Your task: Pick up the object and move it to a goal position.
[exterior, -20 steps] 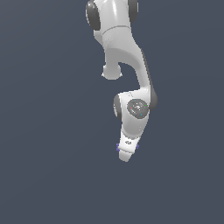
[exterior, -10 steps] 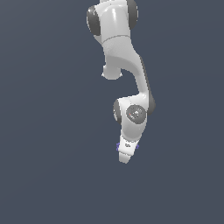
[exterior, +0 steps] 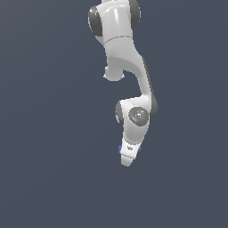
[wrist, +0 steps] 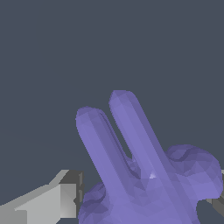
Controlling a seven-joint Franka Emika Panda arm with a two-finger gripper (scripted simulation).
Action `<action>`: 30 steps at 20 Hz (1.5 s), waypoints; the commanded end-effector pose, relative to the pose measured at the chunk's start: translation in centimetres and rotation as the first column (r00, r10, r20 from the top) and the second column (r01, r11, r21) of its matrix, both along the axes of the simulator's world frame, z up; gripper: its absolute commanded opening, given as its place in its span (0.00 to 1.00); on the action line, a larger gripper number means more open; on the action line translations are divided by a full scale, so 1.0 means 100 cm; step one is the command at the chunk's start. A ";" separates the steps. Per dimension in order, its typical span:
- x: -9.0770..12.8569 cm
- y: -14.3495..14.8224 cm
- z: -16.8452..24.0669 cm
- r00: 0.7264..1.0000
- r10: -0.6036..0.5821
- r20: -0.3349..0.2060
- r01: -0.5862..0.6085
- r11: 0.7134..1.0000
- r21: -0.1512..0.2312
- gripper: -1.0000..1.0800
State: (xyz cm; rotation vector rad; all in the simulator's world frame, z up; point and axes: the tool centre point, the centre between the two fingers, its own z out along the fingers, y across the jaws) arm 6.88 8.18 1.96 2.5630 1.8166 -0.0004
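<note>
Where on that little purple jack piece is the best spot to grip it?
Grip the jack piece at its knobby hub, where the bars cross, with one finger on each side, as the gripper appears to sit now. Its thin bars project outward, offering the pads less to bear on.

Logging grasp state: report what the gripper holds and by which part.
The gripper holds the purple-blue jack-like piece, pinched at its knobby crossing between the fingers; two bars stick out free.

In the exterior view, the white gripper (exterior: 127, 161) hides nearly all of the small purple-blue jack-like piece of crossed bars (exterior: 120, 149); only slivers show beside it. The wrist view's edge cuts off the piece and both pale grey fingers (wrist: 61, 197).
</note>
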 end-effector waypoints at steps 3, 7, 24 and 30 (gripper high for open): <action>0.001 0.000 0.003 1.000 0.000 0.000 0.000 1.000 0.000 0.00; 0.006 0.000 0.013 1.000 0.000 0.000 0.000 1.000 0.000 0.00; 0.057 0.003 0.113 1.000 0.000 0.000 0.000 1.000 0.002 0.00; 0.068 0.004 0.130 1.000 0.000 0.000 0.000 1.000 0.001 0.00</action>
